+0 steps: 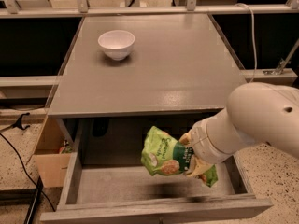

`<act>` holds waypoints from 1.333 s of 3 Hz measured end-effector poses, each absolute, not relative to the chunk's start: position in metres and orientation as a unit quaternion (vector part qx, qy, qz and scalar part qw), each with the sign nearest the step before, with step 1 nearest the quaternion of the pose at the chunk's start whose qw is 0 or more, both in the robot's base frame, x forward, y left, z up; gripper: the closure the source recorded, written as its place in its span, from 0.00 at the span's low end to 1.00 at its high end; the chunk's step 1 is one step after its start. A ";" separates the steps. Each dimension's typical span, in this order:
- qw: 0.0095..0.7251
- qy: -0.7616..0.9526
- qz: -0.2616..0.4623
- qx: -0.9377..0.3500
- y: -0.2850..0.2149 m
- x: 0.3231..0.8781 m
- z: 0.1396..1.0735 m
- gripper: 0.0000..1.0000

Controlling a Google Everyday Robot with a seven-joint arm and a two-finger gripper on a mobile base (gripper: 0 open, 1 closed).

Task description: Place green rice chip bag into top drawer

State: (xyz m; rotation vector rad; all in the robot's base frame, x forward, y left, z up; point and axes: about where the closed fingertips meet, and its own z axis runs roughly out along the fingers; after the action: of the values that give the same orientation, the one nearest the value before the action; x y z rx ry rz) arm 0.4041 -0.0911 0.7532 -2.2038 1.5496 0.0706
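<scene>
The green rice chip bag is a crinkled light-green foil bag with a dark green label. It hangs in the air over the right half of the open top drawer, above its bare grey bottom. My gripper is at the bag's right side, shut on it, and is mostly hidden behind my white wrist and arm, which reaches in from the right. The bag's lower right corner pokes out below the wrist.
A white bowl stands at the back left of the grey tabletop. A cardboard box sits on the floor left of the drawer. Black cables lie on the floor at left. A rail runs behind the table.
</scene>
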 end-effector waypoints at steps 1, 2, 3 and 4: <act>0.227 0.554 0.033 -0.800 -0.082 0.413 0.737 1.00; 0.213 0.552 0.031 -0.805 -0.059 0.422 0.687 1.00; 0.213 0.552 0.031 -0.805 -0.059 0.422 0.687 1.00; 0.208 0.560 0.019 -0.802 -0.056 0.428 0.683 1.00</act>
State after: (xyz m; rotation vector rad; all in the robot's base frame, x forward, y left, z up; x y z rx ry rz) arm 0.4281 -0.0560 0.6831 -2.2330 1.5578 0.0525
